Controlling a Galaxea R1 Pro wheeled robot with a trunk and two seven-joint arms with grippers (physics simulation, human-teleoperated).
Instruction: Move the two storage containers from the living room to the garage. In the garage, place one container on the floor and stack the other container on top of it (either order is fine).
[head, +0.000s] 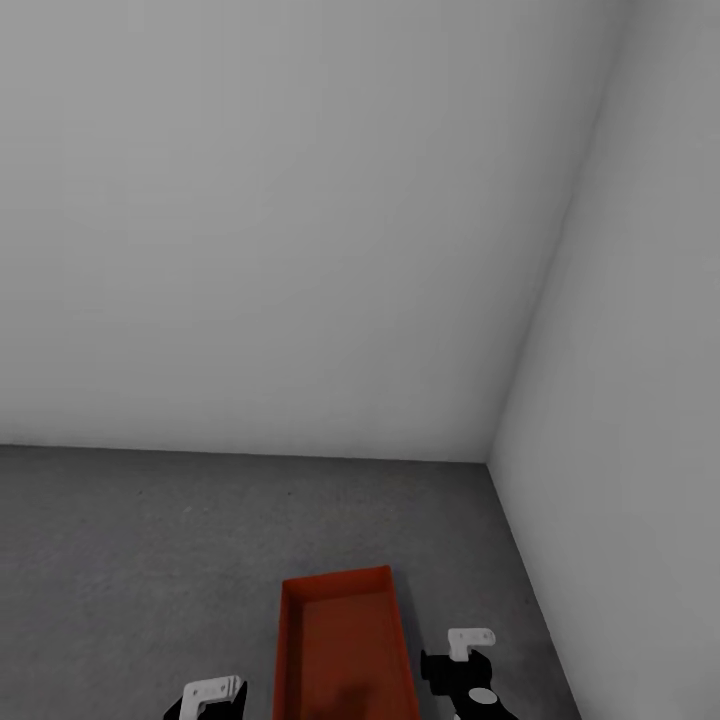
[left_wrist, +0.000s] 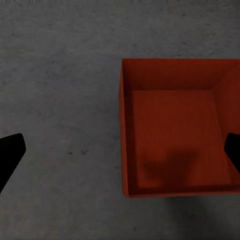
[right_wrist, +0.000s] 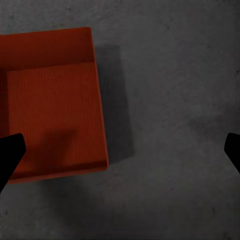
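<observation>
A red-orange open-top storage container (head: 345, 650) sits on the dark grey speckled concrete floor (head: 150, 540) of the garage, near a corner where two plain white-grey walls (head: 300, 220) meet. In the head view the container lies between the two arms, which show at the lower edge: the left gripper (head: 212, 695) is to its left and the right gripper (head: 468, 650) to its right, both apart from its sides and not touching it. The container is empty, with thin plain walls and a faint shadow on its bottom. In the left wrist view the left gripper (left_wrist: 120, 155) has its two dark fingertips (left_wrist: 10, 155) spread wide at opposite edges of the picture, holding nothing; the container (left_wrist: 175, 127) lies below it, toward one fingertip, with bare floor (left_wrist: 60, 100) under the rest of the gap. In the right wrist view the right gripper (right_wrist: 120, 155) is likewise spread wide and holds nothing; the container (right_wrist: 50, 110) lies below it beside one fingertip (right_wrist: 9, 155), and bare floor (right_wrist: 170, 100) spreads under the gap toward the other fingertip.
</observation>
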